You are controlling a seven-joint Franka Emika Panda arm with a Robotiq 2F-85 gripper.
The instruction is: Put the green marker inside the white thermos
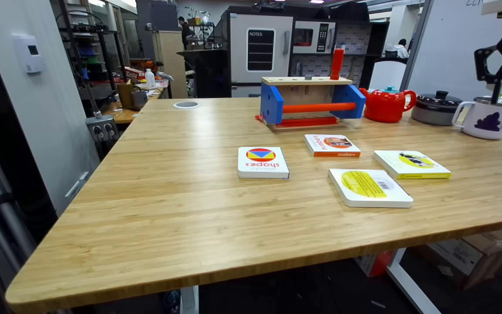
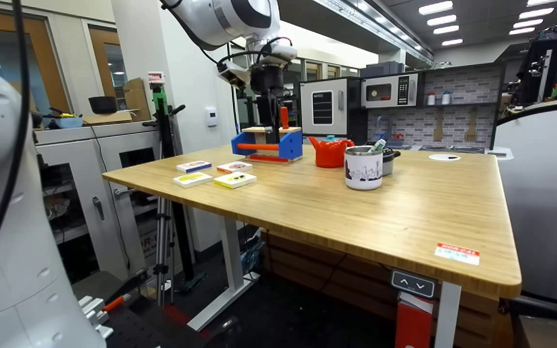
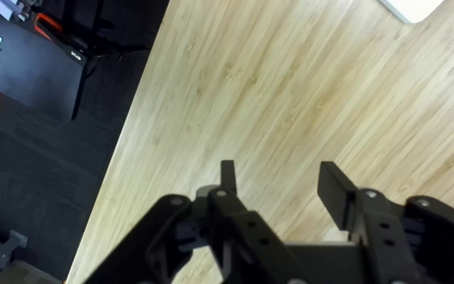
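Book with triangle: "shapes", upside down
Orange-edged book: "numbers", cover and spine
Black panel on fridge door: "NOTES:", in both exterior views
Red-topped sticker on desk: "NOR-CAL"; lower writing illegible
Keypad under desk edge: up arrow, down arrow
Yellow-backed book: barcode; print too small
Whiteboard: handwriting at top, cut off
Dark bar, wrist view: white lettering, unreadable

Free room between end effector and tabletop; grey pot beside white thermos, red teapot near.
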